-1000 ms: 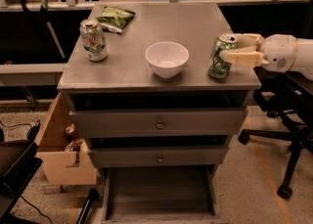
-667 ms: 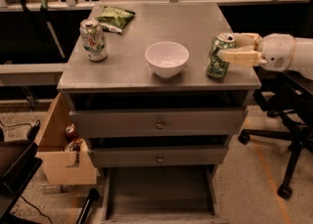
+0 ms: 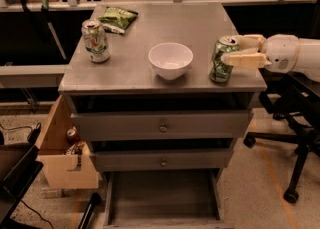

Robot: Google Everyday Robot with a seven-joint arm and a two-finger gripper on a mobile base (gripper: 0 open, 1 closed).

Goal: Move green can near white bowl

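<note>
The green can [image 3: 220, 62] stands tilted on the grey cabinet top [image 3: 150, 28] near its right front corner. My gripper [image 3: 235, 50] reaches in from the right and is opening around the can, one finger [image 3: 245, 61] across its front and one behind its top. The white bowl [image 3: 170, 60] sits upright at the front middle of the top, a short gap to the left of the can.
A white-and-silver can [image 3: 96, 41] stands at the left edge. A flat green snack bag [image 3: 118, 19] lies at the back left. An open cardboard box stands on the floor at lower left; a bottom drawer [image 3: 162, 198] is pulled out. An office chair base [image 3: 290, 148] stands at right.
The can, between my opening fingers, has shifted slightly left toward the bowl. Nothing else has moved.
</note>
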